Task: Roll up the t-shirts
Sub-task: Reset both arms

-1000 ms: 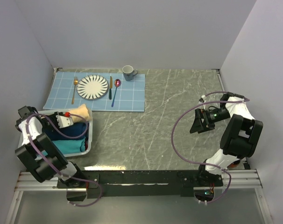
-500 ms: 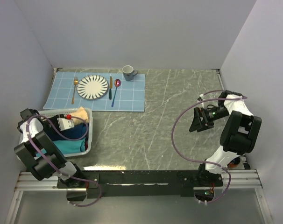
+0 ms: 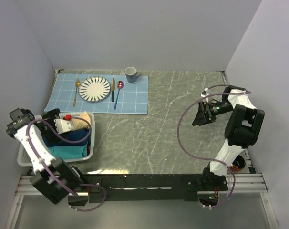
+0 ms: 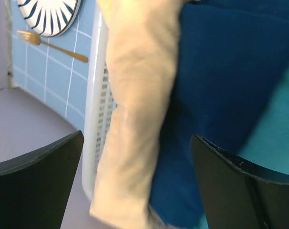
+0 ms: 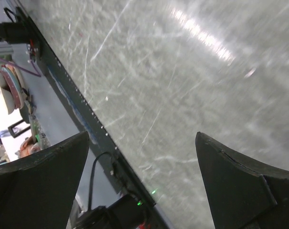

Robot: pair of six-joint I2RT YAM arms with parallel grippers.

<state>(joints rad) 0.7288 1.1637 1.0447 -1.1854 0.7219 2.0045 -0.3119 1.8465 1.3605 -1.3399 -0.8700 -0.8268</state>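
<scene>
1. The left gripper (image 4: 135, 162) lets go! Jaws that were pinched on the tan t-shirt (image 3: 82, 119) now stand wide, with the cloth loose between them.
2. The shirt sinks back. A second ago it bulged over the far right corner of the basket (image 3: 90, 143); now it lies lower, inside the far rim.
3. The left arm's elbow swings rightward and toward the bases, uncovering the basket's left side.
4. The right gripper (image 3: 201, 114) drifts a little farther from the bases, its arm standing straighter.
</scene>
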